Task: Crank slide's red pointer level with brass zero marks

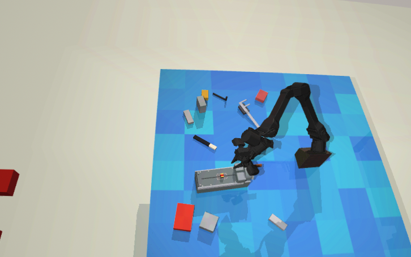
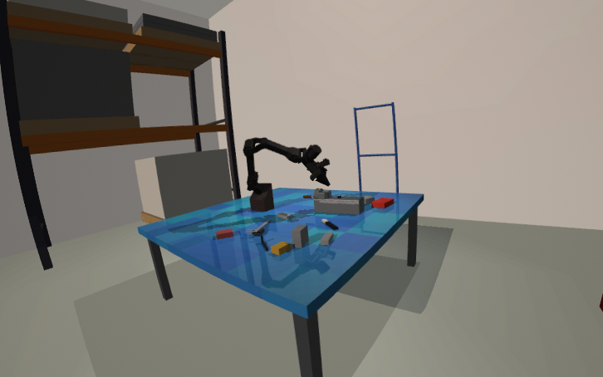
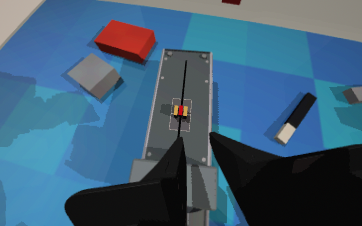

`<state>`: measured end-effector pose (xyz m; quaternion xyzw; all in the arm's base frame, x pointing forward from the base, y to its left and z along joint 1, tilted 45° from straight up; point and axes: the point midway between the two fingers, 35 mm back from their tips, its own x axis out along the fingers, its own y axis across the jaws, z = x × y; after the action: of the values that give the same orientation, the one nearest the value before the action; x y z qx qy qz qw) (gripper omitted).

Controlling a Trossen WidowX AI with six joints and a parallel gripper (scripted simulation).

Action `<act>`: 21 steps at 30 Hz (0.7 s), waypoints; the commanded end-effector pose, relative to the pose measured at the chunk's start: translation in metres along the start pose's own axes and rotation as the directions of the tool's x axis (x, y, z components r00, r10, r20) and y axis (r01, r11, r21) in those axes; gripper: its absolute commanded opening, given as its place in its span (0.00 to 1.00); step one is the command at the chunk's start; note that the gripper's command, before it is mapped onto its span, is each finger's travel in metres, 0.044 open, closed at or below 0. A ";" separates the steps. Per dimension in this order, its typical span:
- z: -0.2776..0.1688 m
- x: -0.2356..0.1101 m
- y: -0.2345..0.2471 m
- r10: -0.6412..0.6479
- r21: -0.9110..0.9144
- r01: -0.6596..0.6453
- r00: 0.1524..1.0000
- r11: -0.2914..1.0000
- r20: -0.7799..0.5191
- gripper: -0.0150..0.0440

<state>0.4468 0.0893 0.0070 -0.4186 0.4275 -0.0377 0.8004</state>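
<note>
- Far left of the table, in the top view: a flat red block and a grey square block are seen near the blue checkered table top, both well apart from the machine.
- Centre: the long grey metal slide machine lies on the table top, its black guide line running lengthwise.
- In the wrist view the slide's small red pointer is seen sitting between the two brass zero marks, apparently level with them; exact alignment is too fine to be confirmed.
- Right end of the machine: the grey crank housing is found, with the small orange-tipped crank handle sticking out just beside it.
- The black parallel-jaw gripper is held above the housing end, fingers narrowed to a small gap with nothing seen between them; the handle is not gripped.
- Step judged: the release or verification stage, since the pointer looks zeroed and the handle is free.
- Next move, if any: alignment is to be checked; should a correction be needed, the handle would have to be re-grasped and turned only slightly.
- Further right: the black arm base is mounted on the table top.
</note>
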 end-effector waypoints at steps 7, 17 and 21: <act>0.000 0.000 0.000 -0.001 0.000 0.001 1.000 1.000 0.000 0.88; 0.000 0.000 0.000 -0.001 0.000 0.001 1.000 1.000 0.000 0.73; 0.000 0.000 0.000 -0.001 0.000 0.001 1.000 1.000 0.000 0.56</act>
<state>0.4469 0.0891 0.0071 -0.4189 0.4273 -0.0383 0.8002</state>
